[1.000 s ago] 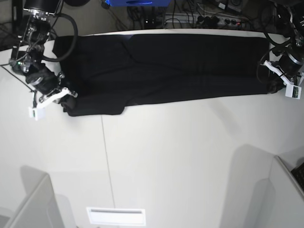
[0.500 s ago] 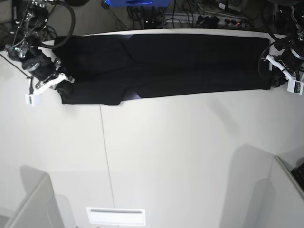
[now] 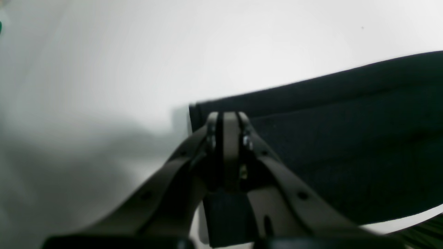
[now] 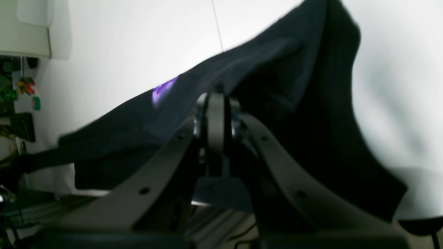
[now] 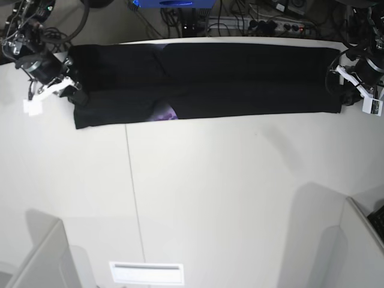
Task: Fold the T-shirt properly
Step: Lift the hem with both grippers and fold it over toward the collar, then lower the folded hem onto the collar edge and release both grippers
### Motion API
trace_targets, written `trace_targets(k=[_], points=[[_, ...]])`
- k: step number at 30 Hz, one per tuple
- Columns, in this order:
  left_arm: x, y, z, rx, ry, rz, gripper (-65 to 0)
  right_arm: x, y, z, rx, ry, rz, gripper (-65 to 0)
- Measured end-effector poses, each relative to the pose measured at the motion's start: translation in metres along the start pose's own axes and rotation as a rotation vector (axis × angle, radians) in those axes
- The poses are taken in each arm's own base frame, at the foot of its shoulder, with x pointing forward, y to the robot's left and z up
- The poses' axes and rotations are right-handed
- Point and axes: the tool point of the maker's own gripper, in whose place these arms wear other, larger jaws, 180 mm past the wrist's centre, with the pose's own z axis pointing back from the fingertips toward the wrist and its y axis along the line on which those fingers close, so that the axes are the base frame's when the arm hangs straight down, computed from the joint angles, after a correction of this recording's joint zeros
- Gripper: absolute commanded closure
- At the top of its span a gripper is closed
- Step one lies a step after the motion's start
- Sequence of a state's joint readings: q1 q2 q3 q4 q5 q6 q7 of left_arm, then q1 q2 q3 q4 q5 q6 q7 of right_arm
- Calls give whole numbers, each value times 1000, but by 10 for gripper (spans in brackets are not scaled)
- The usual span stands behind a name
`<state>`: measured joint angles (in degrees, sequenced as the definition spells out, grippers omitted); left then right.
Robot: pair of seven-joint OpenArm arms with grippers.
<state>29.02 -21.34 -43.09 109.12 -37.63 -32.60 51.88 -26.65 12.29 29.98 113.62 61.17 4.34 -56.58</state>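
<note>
Lying left-right along far table edge: T-shirt (image 5: 240, 84).

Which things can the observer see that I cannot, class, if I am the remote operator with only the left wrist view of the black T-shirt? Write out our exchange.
Operator: Is the far end held too?
Observer: Yes. The right gripper is shut on the T-shirt at its other end.
Operator: How does the whole shirt lie?
Observer: As one long band across the far edge of the table, stretched between the right gripper and the left gripper.
Operator: Any print showing?
Observer: A small purple patch peeks out at the near edge.
</note>
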Motion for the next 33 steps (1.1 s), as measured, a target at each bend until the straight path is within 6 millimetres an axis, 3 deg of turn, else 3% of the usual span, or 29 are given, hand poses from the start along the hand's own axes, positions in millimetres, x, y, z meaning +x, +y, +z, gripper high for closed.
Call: trace_targets(k=[7,14,20,33], points=[[-7,16,16,55,11,9,0,-15,-6,4,-19,29,-18,0],[-13,13,16,47,28,6,0,-29,-20,4,-94,43,-16,0],[-17,13,17,47,38,8,0,-60,-15,-10,-130,121,12,0],[-28,12,19,46,70,10,0,-58,-16,-12,-141,116,27,0]])
